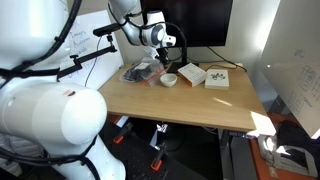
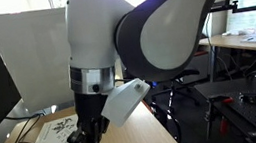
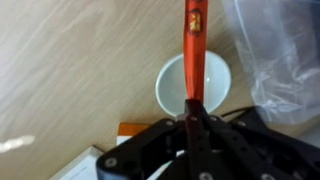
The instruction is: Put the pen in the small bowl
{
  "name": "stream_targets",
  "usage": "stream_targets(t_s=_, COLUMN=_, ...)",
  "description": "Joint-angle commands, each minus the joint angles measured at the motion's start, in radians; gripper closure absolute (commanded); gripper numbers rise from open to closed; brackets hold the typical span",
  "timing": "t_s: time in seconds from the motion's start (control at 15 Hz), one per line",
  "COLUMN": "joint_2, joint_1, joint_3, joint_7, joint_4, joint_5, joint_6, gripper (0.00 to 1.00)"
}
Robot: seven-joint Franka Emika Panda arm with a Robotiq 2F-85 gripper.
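White rounded arm (image 2: 97,30), black gripper (image 3: 190,110)

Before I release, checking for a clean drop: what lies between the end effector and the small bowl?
Wrist view: only the orange pen held by the end effector, crossing over the small bowl; nothing else.

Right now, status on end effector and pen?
End effector shut on pen. Pen over small bowl, not released. Plastic bag beside bowl, not blocking.
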State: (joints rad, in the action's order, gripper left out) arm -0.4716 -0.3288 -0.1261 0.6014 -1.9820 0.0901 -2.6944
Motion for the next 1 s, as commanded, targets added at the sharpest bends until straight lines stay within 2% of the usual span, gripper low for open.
stream_targets(t_s=0.0, joint_2=-0.018, joint_1=-0.038, joint_3=-0.088, joint_7=0.149, joint_4=-0.005, joint_5=-0.089, joint_6=-0.121, gripper=1.00)
stream_targets(t_s=0.27, joint_2=-0.104, joint_1=-0.046, joint_3=-0.144, joint_7=0.226, joint_4=0.090, joint_5=-0.073, joint_6=-0.185, gripper=1.00)
stream_targets(t_s=0.47, joint_2=-0.189, joint_1=-0.074, joint_3=-0.199, joint_7=0.309, joint_4=0.207, joint_5=-0.074, joint_6=-0.175, gripper=1.00)
stream_targets(t_s=0.67, joint_2=-0.304, joint_1=-0.126, joint_3=-0.291, joint_7=0.415, joint_4=0.339, joint_5=-0.096, joint_6=-0.164, gripper=1.00)
stream_targets(t_s=0.93, joint_2=-0.441, joint_1=-0.137, joint_3=-0.343, joint_7=0.473, joint_4=0.481, joint_5=-0.092, joint_6=-0.134, gripper=1.00)
